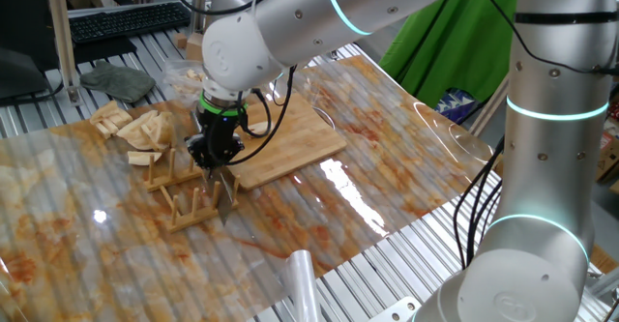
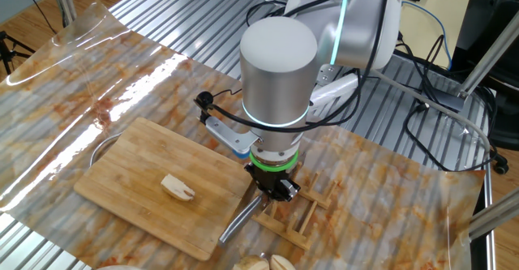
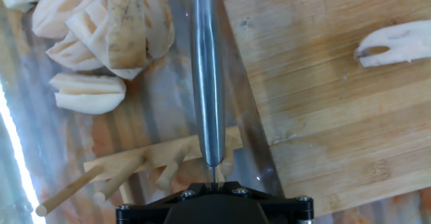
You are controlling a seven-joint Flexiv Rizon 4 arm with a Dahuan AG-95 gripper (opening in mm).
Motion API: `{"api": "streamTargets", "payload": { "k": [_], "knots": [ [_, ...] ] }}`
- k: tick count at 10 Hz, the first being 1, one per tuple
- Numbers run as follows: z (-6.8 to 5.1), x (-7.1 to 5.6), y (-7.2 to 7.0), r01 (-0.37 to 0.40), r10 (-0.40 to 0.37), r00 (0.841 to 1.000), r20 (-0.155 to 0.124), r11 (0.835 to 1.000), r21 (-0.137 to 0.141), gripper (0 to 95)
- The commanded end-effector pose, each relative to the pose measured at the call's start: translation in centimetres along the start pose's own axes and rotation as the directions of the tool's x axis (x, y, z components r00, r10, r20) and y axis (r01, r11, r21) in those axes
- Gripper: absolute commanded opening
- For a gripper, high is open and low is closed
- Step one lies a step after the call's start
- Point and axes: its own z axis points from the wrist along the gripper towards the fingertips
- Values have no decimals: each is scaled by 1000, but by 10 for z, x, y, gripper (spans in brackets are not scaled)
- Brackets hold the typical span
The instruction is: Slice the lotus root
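The lotus root (image 2: pixel 178 188) is a small cream chunk lying on the bamboo board (image 2: pixel 130 169); in the hand view the lotus root (image 3: pixel 394 42) shows at the upper right of the board (image 3: pixel 323 103). In one fixed view the arm hides part of it. My gripper (image 2: pixel 276 190) hangs just off the board's near corner, over a wooden rack (image 2: pixel 292 217). Its jaws are shut on a knife: the thin blade runs into my gripper (image 3: pixel 214 183), and the steel handle (image 3: pixel 207 76) points away from it. The handle (image 2: pixel 235 225) sticks out low toward the board's edge.
A heap of tan wedge slices (image 3: pixel 101 29) lies left of the rack (image 3: pixel 135 167), also seen as the heap (image 1: pixel 135 129) beside the board (image 1: pixel 290 138). A clear plastic sheet (image 1: pixel 387 187) covers the table. A keyboard (image 1: pixel 126 20) sits at the back.
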Motion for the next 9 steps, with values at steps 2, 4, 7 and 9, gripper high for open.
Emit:
{"api": "streamTargets", "payload": {
  "k": [2, 4, 7, 9],
  "knots": [
    [-1, 0, -1, -30, 30, 999, 11, 1000, 6, 0],
    [-4, -1, 0, -43, 42, 999, 23, 999, 28, 0],
    [-10, 0, 2, -40, 40, 999, 27, 999, 18, 0],
    [-19, 1, 6, -57, 57, 998, 28, 998, 23, 0]
  ]
}}
